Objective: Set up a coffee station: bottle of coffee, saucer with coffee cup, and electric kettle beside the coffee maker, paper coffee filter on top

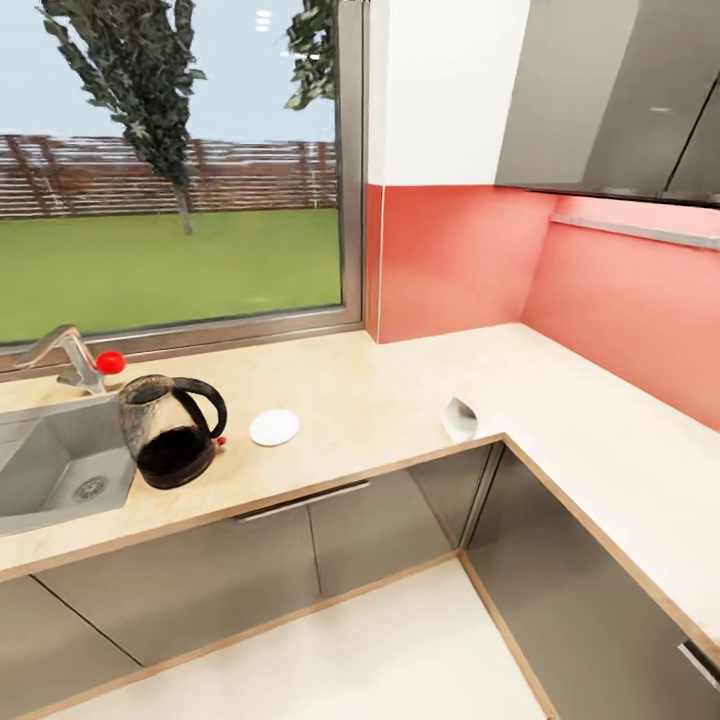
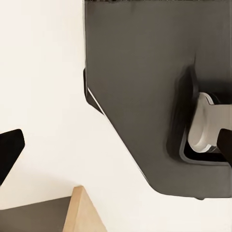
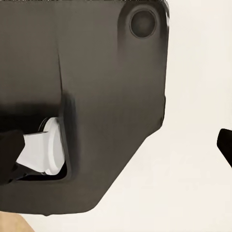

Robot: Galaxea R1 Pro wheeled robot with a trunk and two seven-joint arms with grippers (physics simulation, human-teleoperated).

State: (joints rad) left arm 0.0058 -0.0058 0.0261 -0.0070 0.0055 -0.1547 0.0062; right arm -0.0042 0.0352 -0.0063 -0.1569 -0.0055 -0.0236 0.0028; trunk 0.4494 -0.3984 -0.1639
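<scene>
The electric kettle [image 1: 172, 430] stands on the kitchen countertop [image 1: 380, 400] just right of the sink. The saucer [image 1: 274, 427] lies flat beside it, a little apart. Near the inner corner at the counter's front edge rests a small white pointed thing [image 1: 460, 418] that looks like the paper coffee filter. The coffee maker, bottle of coffee and coffee cup are out of view. My left gripper [image 2: 116, 150] hangs open over the white floor, next to my dark base. My right gripper [image 3: 116, 150] is open too, with nothing between its fingers.
A steel sink [image 1: 60, 470] with a red-knobbed faucet [image 1: 85, 362] is set in the counter's left part. The counter turns a corner and runs along the pink wall at the right. Grey cabinet fronts [image 1: 300, 550] sit below, wall cabinets [image 1: 620, 90] above.
</scene>
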